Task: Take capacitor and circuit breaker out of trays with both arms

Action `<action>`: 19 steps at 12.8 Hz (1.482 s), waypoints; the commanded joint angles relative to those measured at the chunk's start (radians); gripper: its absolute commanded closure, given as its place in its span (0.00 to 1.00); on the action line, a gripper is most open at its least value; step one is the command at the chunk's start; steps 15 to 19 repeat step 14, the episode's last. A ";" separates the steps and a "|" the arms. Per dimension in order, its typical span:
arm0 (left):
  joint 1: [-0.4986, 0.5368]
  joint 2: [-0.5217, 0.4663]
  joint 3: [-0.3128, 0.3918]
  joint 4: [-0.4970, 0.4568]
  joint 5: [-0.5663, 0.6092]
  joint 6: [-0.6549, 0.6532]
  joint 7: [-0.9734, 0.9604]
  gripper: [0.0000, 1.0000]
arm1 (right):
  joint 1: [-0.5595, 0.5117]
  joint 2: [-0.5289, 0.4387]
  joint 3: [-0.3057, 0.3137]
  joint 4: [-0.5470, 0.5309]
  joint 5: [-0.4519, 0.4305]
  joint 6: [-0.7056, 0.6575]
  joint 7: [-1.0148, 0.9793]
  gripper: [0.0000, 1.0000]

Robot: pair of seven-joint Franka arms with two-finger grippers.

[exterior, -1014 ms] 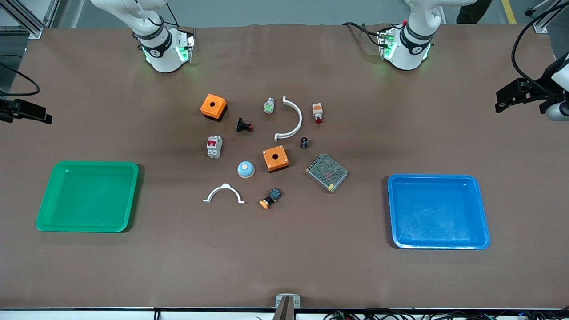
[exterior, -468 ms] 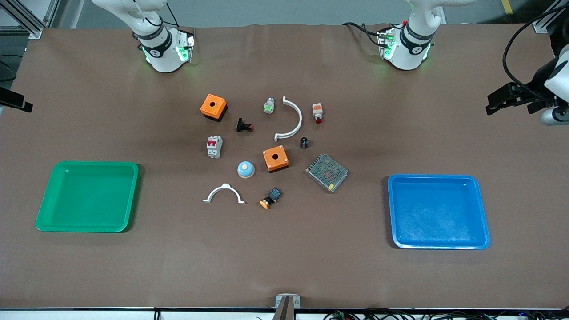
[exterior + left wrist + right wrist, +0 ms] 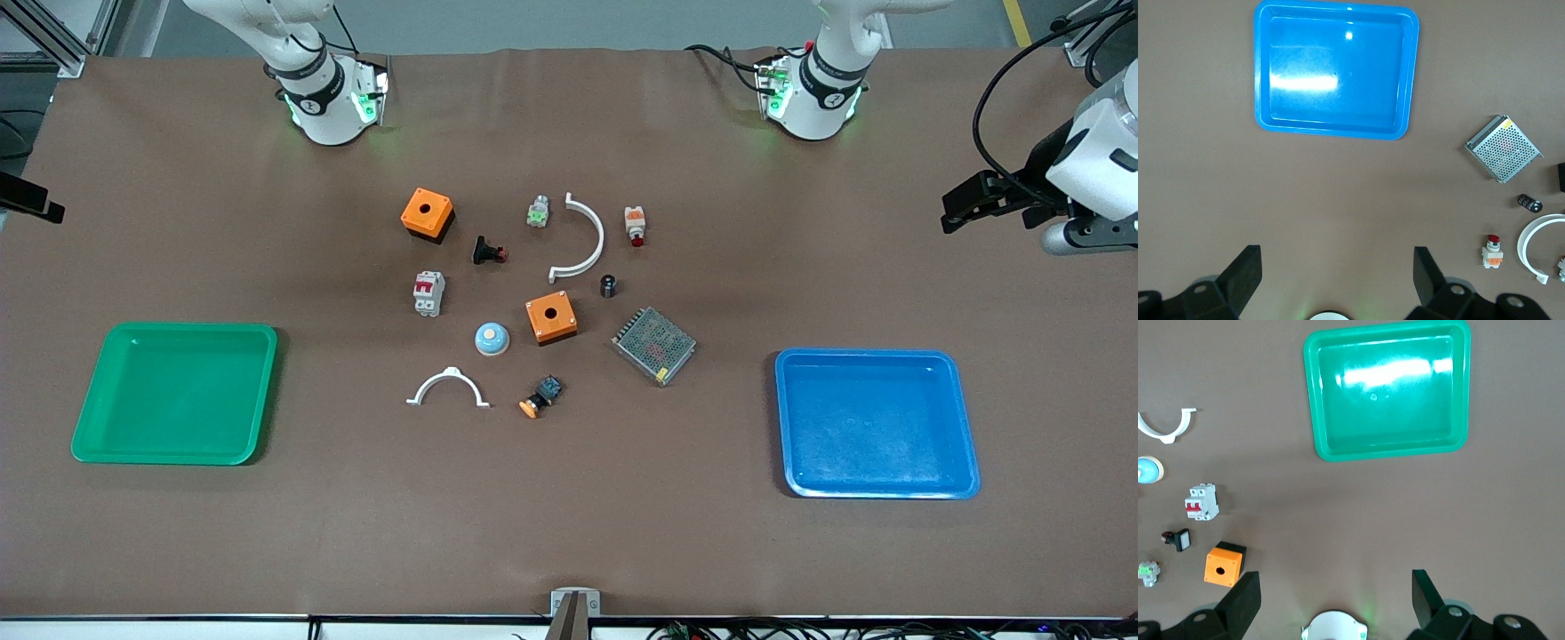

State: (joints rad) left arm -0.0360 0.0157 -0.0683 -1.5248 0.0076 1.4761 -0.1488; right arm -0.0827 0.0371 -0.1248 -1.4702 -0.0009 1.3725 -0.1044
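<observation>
Meanwhile both grippers (left gripper [image 3: 1337,277], right gripper [image 3: 1335,595]) hover open above table [image 3: 569,533].

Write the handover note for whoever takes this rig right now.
Left end effector: open, holding nothing, up over the left arm's end of the table.
Right end effector: open, holding nothing, up over the right arm's end.
Capacitor: on the table among the loose parts, beside the white curved piece.
Circuit breaker: on the table, nearer the green tray than the capacitor is.
Green tray and blue tray: nothing in either.
Done: both parts lie outside the trays.
Left: nothing to take out, as far as these views show.
</observation>
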 commanded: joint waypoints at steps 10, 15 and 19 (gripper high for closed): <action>0.010 0.004 0.007 0.023 0.002 0.015 0.011 0.00 | 0.011 -0.132 0.027 -0.124 0.019 0.043 0.003 0.00; 0.007 0.006 0.005 0.023 0.002 0.013 0.012 0.00 | 0.007 -0.131 0.022 -0.124 0.019 0.046 -0.003 0.00; 0.007 0.006 0.005 0.023 0.002 0.013 0.012 0.00 | 0.007 -0.131 0.022 -0.124 0.019 0.046 -0.003 0.00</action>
